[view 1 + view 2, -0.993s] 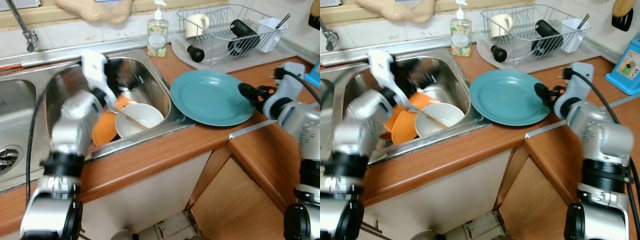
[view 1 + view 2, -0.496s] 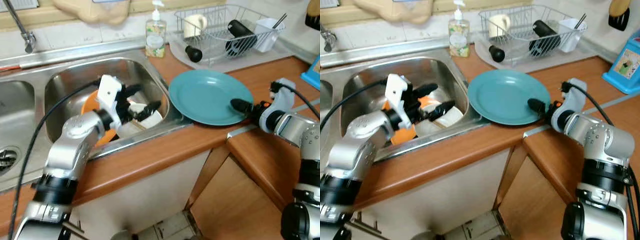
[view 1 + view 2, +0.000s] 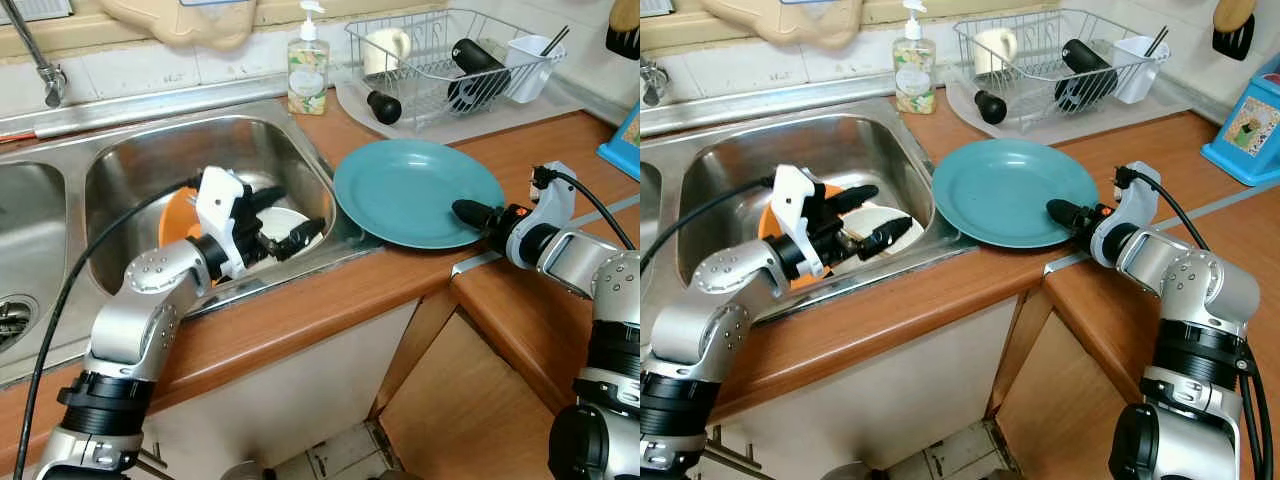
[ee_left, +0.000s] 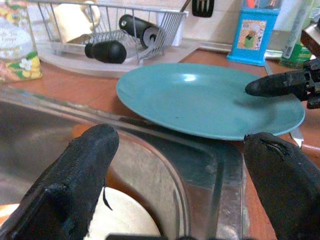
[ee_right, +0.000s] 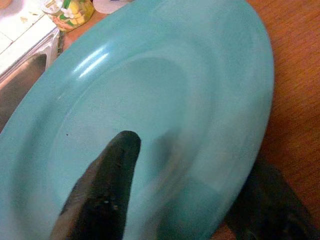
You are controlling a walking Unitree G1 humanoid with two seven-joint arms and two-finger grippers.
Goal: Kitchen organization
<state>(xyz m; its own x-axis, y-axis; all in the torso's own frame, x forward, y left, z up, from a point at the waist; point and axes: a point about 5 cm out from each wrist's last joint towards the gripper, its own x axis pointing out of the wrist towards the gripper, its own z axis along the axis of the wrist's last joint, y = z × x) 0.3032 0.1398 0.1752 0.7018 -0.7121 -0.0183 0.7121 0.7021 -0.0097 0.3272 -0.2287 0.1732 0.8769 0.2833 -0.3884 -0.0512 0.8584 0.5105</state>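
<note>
Kitchen counter [image 3: 300, 310] with steel sink [image 3: 150, 160]. Teal plate [image 3: 415, 190] lies on the counter, one edge overhanging the sink rim. Risk: plate could be tipped into the sink if pinched off-centre. Right gripper [image 3: 1072, 216] is held low, one finger above the plate's rim and one below, apparently not clamped. Left gripper [image 3: 285, 215] is spread wide and empty over the sink's bowl [image 3: 290, 222].

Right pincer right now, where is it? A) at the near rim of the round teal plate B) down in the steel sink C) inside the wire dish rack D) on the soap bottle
A: the right pincer sits at the near rim of the round teal plate on the wooden counter, one finger over the plate, one beneath its edge.
</note>
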